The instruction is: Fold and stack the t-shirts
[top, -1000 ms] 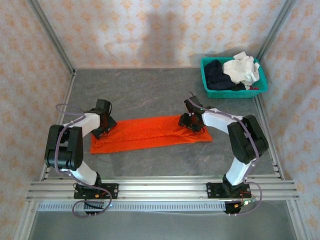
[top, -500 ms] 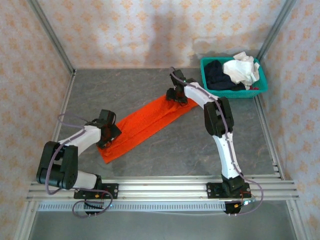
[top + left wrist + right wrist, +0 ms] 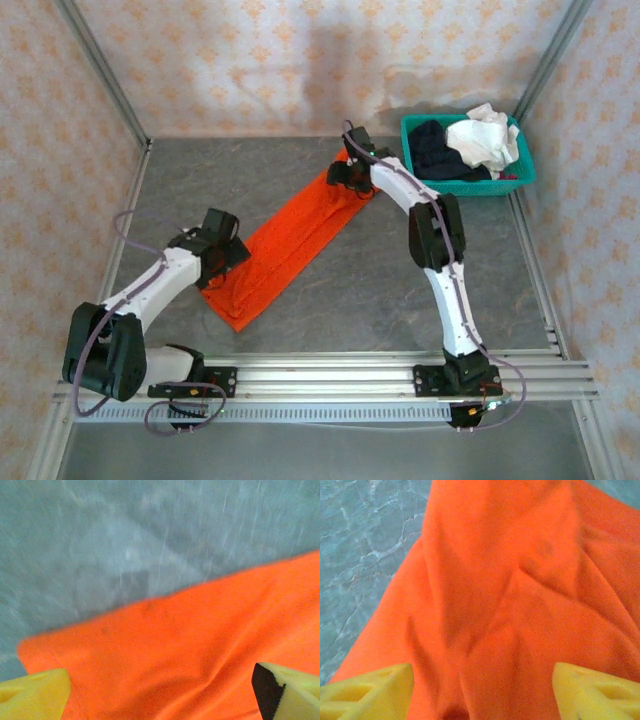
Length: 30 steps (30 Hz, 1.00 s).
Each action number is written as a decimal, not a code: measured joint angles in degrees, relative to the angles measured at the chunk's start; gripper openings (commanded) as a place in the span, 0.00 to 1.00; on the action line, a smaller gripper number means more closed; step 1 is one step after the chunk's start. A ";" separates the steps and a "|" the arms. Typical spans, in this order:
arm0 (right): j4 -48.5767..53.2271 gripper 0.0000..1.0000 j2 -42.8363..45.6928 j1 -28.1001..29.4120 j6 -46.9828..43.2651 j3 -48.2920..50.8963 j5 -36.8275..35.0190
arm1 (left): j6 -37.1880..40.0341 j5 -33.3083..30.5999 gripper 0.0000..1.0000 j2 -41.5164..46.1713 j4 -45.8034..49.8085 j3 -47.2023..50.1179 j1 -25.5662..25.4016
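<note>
**A:** How are your arms set?

**B:** My right arm is stretched far back, its hand (image 3: pixel 345 176) over the far end of the long folded bright orange cloth t-shirt (image 3: pixel 290 240). My left hand (image 3: pixel 226 250) sits at the near end. Both hands' fingers stand apart.

**A:** Any change?

**B:** The shirt has swung steeper across the grey worktop (image 3: pixel 200 180).

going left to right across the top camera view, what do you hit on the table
left gripper → orange t-shirt → right gripper → navy t-shirt → white t-shirt, the last two in the teal basket
</note>
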<state>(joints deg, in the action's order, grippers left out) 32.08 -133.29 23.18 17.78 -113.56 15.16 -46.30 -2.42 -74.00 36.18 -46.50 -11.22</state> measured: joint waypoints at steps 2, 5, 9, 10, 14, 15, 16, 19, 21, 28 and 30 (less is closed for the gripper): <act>-5.03 0.71 7.50 0.00 2.40 10.60 -0.37 | 2.54 -1.75 0.93 -1.09 0.09 -1.51 2.51; -11.17 0.60 14.80 -0.11 6.27 20.11 -0.81 | 5.01 -2.38 0.80 -4.15 0.44 -1.60 5.68; -16.39 0.48 16.55 -1.27 10.62 23.61 -0.72 | 6.34 -1.18 0.59 -9.33 0.39 -1.51 6.47; -17.31 0.46 16.17 -1.77 11.67 23.85 -0.72 | 6.67 -0.46 0.57 -10.62 0.31 -1.44 6.45; -18.71 0.40 13.64 -3.61 14.10 23.91 -1.33 | 6.86 2.14 0.48 -13.51 -0.28 -0.22 6.38; -18.71 0.39 12.94 -3.93 14.32 23.80 -1.53 | 6.71 2.40 0.46 -13.75 -0.46 0.22 6.32; -18.64 0.39 11.82 -4.31 14.58 23.41 -1.68 | 6.56 2.78 0.43 -13.81 -0.63 0.70 6.10; -17.70 0.35 7.58 -5.01 14.60 20.24 -1.64 | 5.81 3.45 0.38 -13.75 -1.27 1.18 4.55; -16.74 0.31 4.61 -5.25 14.34 17.18 -1.60 | 5.38 3.65 0.36 -13.49 -1.92 1.75 2.86; -12.02 0.26 -4.13 -5.25 12.46 3.32 -0.94 | 1.81 5.29 0.36 -10.08 -3.74 5.40 -3.80; -10.82 0.26 -7.08 -5.25 11.56 -1.57 -0.02 | 0.57 6.38 0.36 -9.31 -4.07 6.03 -6.19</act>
<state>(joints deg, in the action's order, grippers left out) 21.26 -140.38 17.93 29.34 -115.13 15.14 -45.74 3.97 -83.31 32.12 -40.47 -17.41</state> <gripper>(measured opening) 0.258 0.360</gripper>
